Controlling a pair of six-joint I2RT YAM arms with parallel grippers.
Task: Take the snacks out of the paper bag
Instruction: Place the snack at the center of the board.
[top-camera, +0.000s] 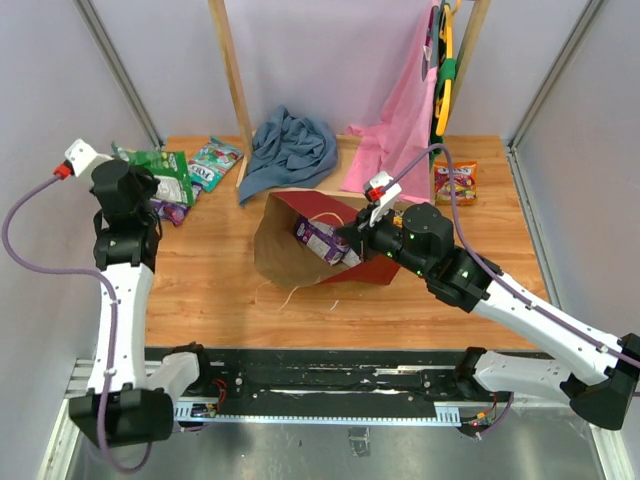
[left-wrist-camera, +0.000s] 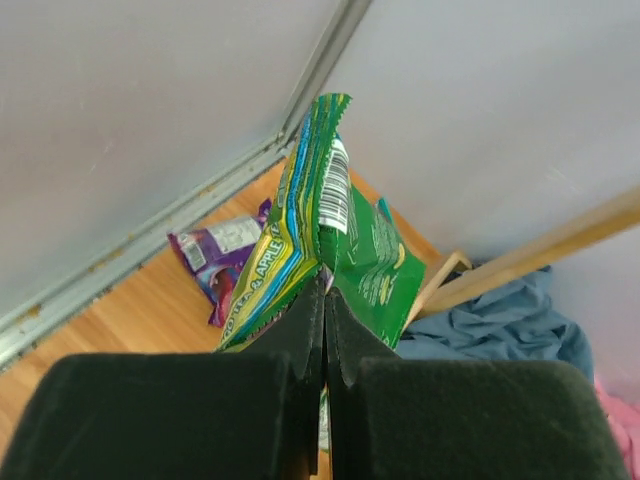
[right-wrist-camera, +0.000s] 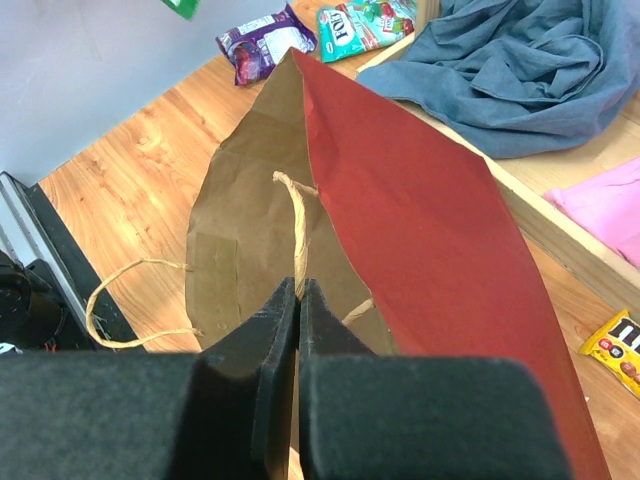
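The paper bag (top-camera: 285, 250), red outside and brown inside, lies on the table with its mouth open. A purple snack packet (top-camera: 322, 240) shows in its mouth. My right gripper (top-camera: 352, 236) is shut on the bag's twine handle (right-wrist-camera: 299, 235) at the upper rim (right-wrist-camera: 298, 288). My left gripper (top-camera: 150, 188) is shut on a green snack packet (left-wrist-camera: 335, 225) and holds it above the table's far left. A purple packet (top-camera: 172, 211) and a teal packet (top-camera: 216, 160) lie near it. A red-orange snack packet (top-camera: 455, 183) lies at the far right.
A blue-grey cloth (top-camera: 291, 148) lies behind the bag, on a wooden frame's base (top-camera: 345, 150). A pink garment (top-camera: 400, 125) hangs at the back right. The bag's other handle loop (right-wrist-camera: 125, 300) trails on the table. Grey walls close in on the left and right.
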